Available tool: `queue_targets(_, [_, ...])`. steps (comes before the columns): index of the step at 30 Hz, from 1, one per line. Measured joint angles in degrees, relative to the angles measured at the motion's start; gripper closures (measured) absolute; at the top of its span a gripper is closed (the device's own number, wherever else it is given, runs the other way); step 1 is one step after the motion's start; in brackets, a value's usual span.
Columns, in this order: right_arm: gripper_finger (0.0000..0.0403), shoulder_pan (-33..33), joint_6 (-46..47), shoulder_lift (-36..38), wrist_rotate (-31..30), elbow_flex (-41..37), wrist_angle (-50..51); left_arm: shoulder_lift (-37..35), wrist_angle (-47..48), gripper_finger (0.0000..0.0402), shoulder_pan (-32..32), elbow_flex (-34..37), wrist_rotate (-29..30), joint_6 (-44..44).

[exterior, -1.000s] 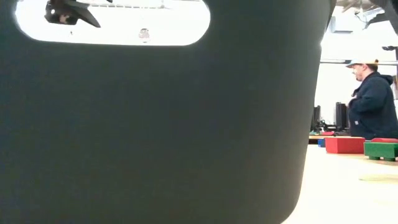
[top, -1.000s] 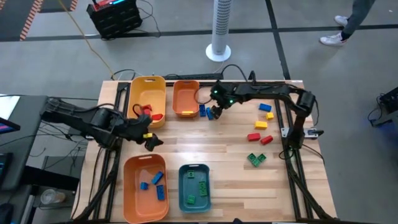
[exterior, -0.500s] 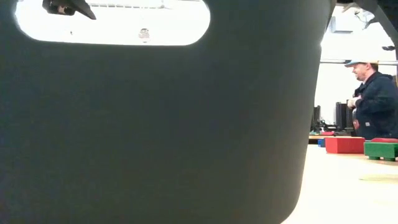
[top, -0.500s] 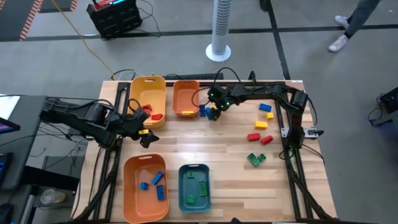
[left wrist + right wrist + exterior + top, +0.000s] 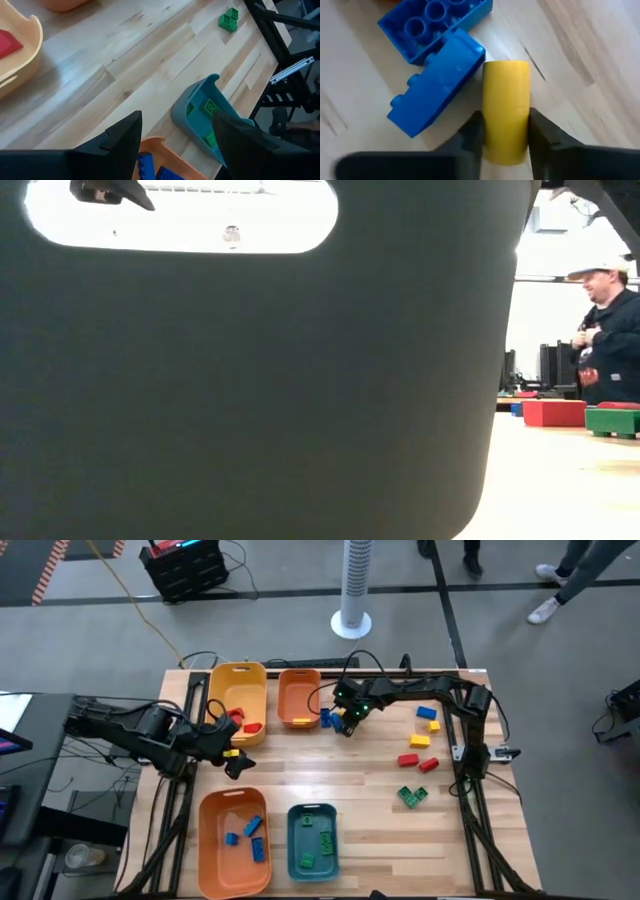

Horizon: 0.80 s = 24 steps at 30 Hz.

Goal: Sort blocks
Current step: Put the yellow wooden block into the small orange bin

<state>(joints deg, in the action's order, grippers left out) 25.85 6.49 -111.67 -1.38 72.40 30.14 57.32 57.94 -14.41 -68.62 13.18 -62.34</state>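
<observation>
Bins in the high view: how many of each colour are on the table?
Yellow bin: 1
Orange bins: 2
Teal bin: 1
Total: 4

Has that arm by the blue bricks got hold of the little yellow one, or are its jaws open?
Shut on it: in the wrist view the right gripper has the yellow brick pressed between both fingers, beside two blue bricks.

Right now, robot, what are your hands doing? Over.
Right gripper shut on a yellow block beside two blue blocks. Left gripper open, empty, above the table near the bins. Nothing blocking.
</observation>
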Motion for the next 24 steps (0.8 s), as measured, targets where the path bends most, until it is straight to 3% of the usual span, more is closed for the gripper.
queue_targets(3, [0.0343,0.51,-2.42,0.75,2.78,0.07,2.07,0.00,-1.23,0.0166,0.00,0.00,0.23,4.04])
queue_targets(11, [0.0346,1.29,-7.88,12.93,4.78,-0.02,9.26,0.00,-7.58,0.0166,2.65,0.00,6.50,15.35])
queue_targets(16, [0.0370,0.40,-7.30,19.40,6.26,-0.02,6.49,1.46,-11.24,0.0166,9.98,0.00,1.82,23.27])
queue_targets(20, [0.0401,0.29,-6.08,20.05,9.44,-0.02,2.42,2.86,-12.34,0.0166,15.67,0.00,-1.69,28.75])
queue_targets(24, [0.0375,0.59,-3.66,20.27,10.02,-0.02,5.16,2.69,-12.30,0.0166,17.53,0.00,-1.62,29.53])
